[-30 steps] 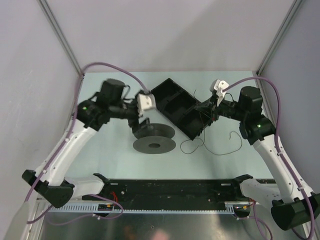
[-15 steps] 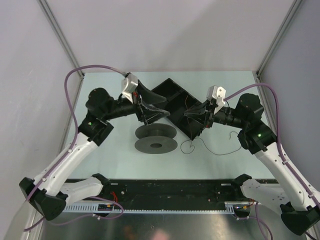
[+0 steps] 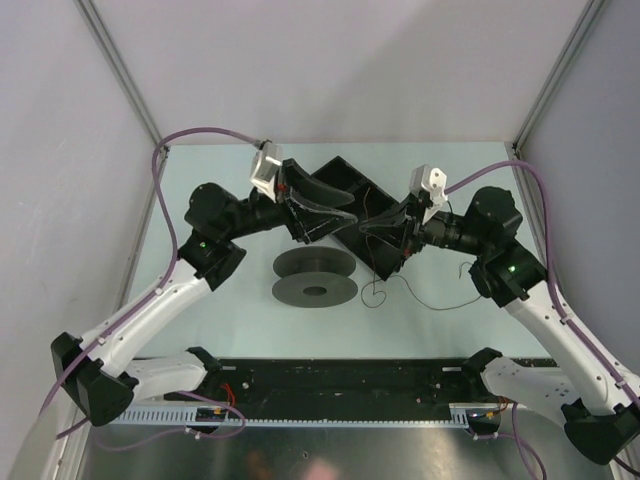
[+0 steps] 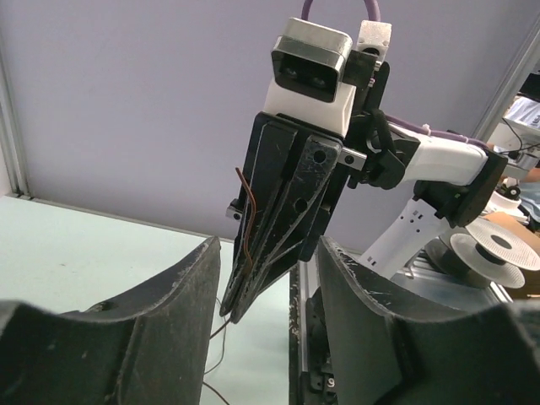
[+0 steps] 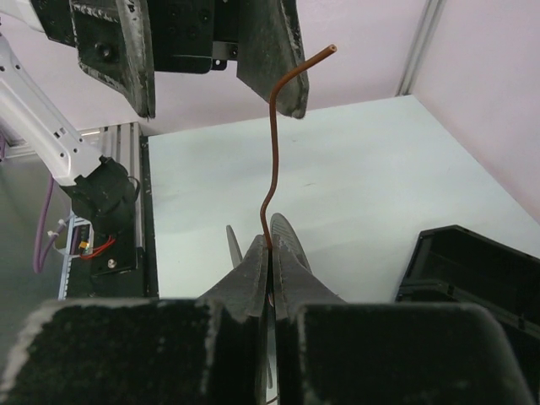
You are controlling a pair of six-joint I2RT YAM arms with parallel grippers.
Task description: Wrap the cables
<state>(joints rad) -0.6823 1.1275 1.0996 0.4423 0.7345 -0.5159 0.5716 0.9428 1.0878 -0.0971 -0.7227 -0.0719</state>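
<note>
The cable [image 3: 432, 299] is a thin dark wavy wire lying on the table right of the spool, rising to my right gripper [image 3: 370, 228]. My right gripper [image 5: 270, 246] is shut on it, and a short brown end [image 5: 271, 143] sticks up past the fingertips. My left gripper [image 3: 345, 210] is open and faces the right gripper. In the left wrist view my open left gripper [image 4: 266, 325] frames the right gripper's tip [image 4: 240, 295] and the wire end [image 4: 245, 215]. The dark grey flanged spool [image 3: 314, 279] stands on its rims on the table below both grippers.
A black compartment tray [image 3: 350, 182] sits diagonally at the back centre, under the grippers; its corner shows in the right wrist view [image 5: 481, 270]. A black rail [image 3: 340, 378] runs along the near edge. Grey walls close in the sides and back.
My left arm has lifted from beside the spool and swung right, so its open jaws now face the right gripper. My right gripper has moved left with the cable end.
</note>
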